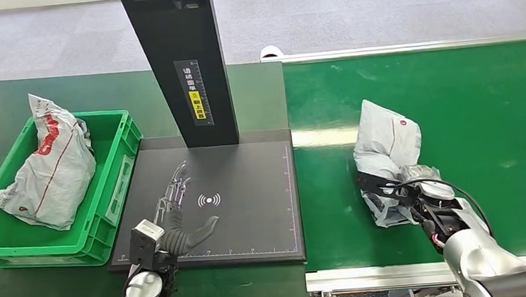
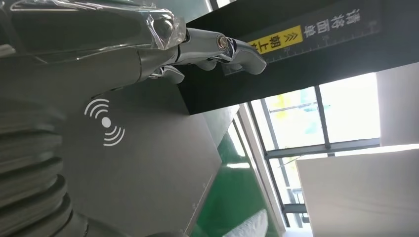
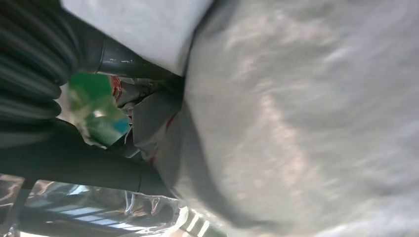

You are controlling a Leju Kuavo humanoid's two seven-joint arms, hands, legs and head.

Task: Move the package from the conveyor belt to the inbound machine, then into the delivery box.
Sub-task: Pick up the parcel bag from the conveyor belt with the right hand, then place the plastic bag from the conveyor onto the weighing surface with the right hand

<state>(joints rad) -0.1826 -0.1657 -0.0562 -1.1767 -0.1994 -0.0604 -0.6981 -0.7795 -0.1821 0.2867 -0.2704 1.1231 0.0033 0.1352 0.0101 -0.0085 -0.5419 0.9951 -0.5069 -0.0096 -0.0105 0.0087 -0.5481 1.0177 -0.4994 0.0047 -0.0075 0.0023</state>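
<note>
A crumpled grey package (image 1: pixel 386 142) lies on the green conveyor belt (image 1: pixel 483 103), close to its left side. My right hand (image 1: pixel 398 191) grips the package's near end, dark fingers wrapped around the plastic; the right wrist view has the grey package (image 3: pixel 306 113) pressed close against the hand. My left hand (image 1: pixel 181 222) hovers open over the near left part of the black inbound machine plate (image 1: pixel 251 213), fingers stretched out beside the white scan mark (image 1: pixel 209 200). In the left wrist view the fingers (image 2: pixel 217 47) reach toward the black post (image 2: pixel 316 44).
A green delivery box (image 1: pixel 118 185) stands left of the plate with another grey bag (image 1: pixel 52 165) inside. The machine's black post (image 1: pixel 182 62) rises at the back of the plate. The conveyor's metal rail (image 1: pixel 370 278) runs along the near edge.
</note>
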